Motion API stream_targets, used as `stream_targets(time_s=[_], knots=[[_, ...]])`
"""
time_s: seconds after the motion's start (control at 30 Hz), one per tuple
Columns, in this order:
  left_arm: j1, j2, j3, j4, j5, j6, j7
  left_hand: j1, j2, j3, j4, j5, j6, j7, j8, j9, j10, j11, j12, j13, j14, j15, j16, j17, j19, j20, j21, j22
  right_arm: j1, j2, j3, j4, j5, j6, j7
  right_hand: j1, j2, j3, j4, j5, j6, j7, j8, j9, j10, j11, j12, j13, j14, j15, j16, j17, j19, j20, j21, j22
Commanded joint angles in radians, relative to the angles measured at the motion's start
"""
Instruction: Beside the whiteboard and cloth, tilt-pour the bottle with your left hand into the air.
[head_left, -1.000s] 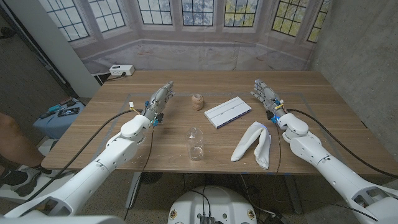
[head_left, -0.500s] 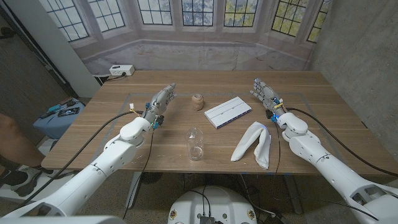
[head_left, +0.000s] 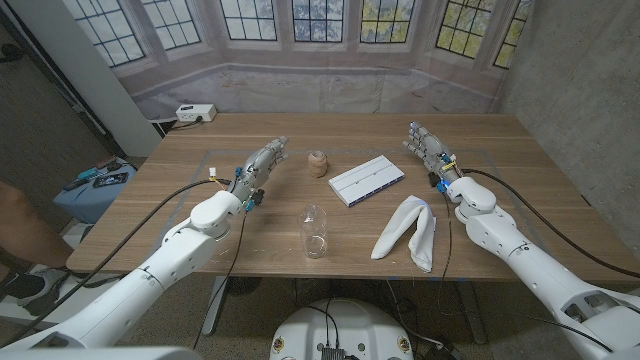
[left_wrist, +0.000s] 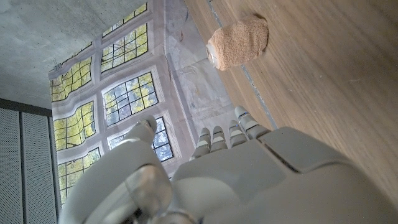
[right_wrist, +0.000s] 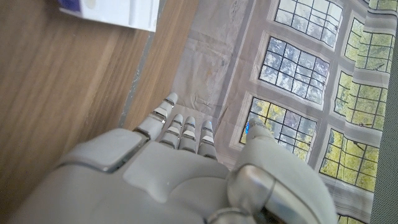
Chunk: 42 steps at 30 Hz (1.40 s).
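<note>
While both stand apart, left hand (head_left: 262, 161) reaches toward bottle (head_left: 314, 231).

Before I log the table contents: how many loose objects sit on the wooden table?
4: a clear bottle near the front edge, a small tan object behind it, a whiteboard centre-right, a white cloth before it.

no legible text, whiteboard (head_left: 367, 180) perhaps faintly marked

Clear, glossy plastic bottle (head_left: 314, 231); soft white cloth (head_left: 408, 232), matt and creased; smooth glossy whiteboard (head_left: 366, 179); matt, grained wooden table (head_left: 500, 170); rough tan fibrous roll (head_left: 317, 162); smooth grey plastic hands.
</note>
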Motion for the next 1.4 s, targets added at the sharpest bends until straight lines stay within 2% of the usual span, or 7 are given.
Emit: stream_targets(time_s=[0.03, 0.53, 0.7, 1.1, 1.4], knots=[[0.038, 0.050, -0.009, -0.068, 0.016, 0.012, -0.013, 0.012, -0.008, 0.002, -0.017, 0.008, -0.009, -0.002, -0.004, 0.001, -0.007, -0.001, 0.000, -0.001, 0.002, -0.009, 0.000, 0.002, 0.011, -0.003, -0.007, 0.005, 0.016, -0.009, 0.003, 0.006, -0.008, 0.000, 0.002, 0.012, -0.001, 0.004, -0.007, -0.003, 0.000, 0.003, 0.000, 0.002, -0.003, 0.001, 0.004, 0.002, -0.004, -0.003, 0.006, 0.001, 0.000, 0.005, 0.005, 0.002], [0.088, 0.099, -0.024, -0.140, 0.037, 0.014, -0.010, 0.031, -0.025, -0.003, -0.055, 0.011, -0.018, -0.001, -0.003, 0.001, -0.012, -0.002, 0.000, 0.000, 0.002, -0.008, 0.001, 0.002, 0.021, -0.002, -0.025, 0.005, 0.029, -0.016, 0.001, 0.014, -0.010, -0.009, 0.011, 0.017, -0.003, 0.006, -0.017, -0.005, -0.004, 0.009, 0.001, 0.002, -0.005, 0.000, 0.006, 0.002, -0.007, -0.001, 0.008, -0.002, -0.001, 0.005, 0.006, 0.002], [0.107, 0.120, -0.032, -0.164, 0.037, 0.021, -0.015, 0.043, -0.034, -0.005, -0.074, 0.012, -0.025, 0.002, -0.003, 0.002, -0.009, 0.010, 0.002, 0.000, 0.004, -0.005, 0.002, 0.003, 0.028, 0.002, -0.034, 0.005, 0.035, -0.019, -0.003, 0.016, -0.014, -0.021, 0.011, 0.019, -0.003, 0.007, -0.021, -0.005, -0.007, 0.012, 0.001, 0.002, -0.005, 0.000, 0.007, 0.002, -0.008, -0.001, 0.008, -0.003, -0.001, 0.005, 0.006, 0.002], [0.138, 0.158, -0.041, -0.197, 0.030, 0.014, -0.052, 0.053, -0.043, -0.009, -0.092, 0.011, -0.030, 0.007, -0.002, 0.002, -0.020, 0.015, -0.001, 0.000, 0.000, -0.002, 0.001, 0.003, 0.034, 0.007, -0.045, 0.006, 0.041, -0.028, -0.004, 0.007, -0.025, -0.034, -0.001, 0.022, -0.004, 0.008, -0.027, -0.006, -0.011, 0.014, 0.001, 0.002, -0.005, -0.005, 0.008, 0.002, -0.009, -0.002, 0.009, -0.005, -0.002, 0.004, 0.006, 0.002], [0.128, 0.168, -0.027, -0.196, 0.022, 0.001, -0.108, 0.060, -0.050, -0.013, -0.103, 0.009, -0.026, 0.016, 0.001, 0.002, -0.026, 0.024, -0.002, 0.001, -0.006, 0.001, -0.001, 0.003, 0.036, 0.008, -0.054, 0.006, 0.025, -0.039, 0.004, -0.011, -0.023, -0.041, -0.015, 0.025, -0.005, 0.009, -0.031, -0.007, -0.013, 0.015, 0.002, 0.002, -0.006, -0.001, 0.008, 0.002, -0.010, -0.003, 0.009, -0.006, -0.003, 0.003, 0.006, 0.002]])
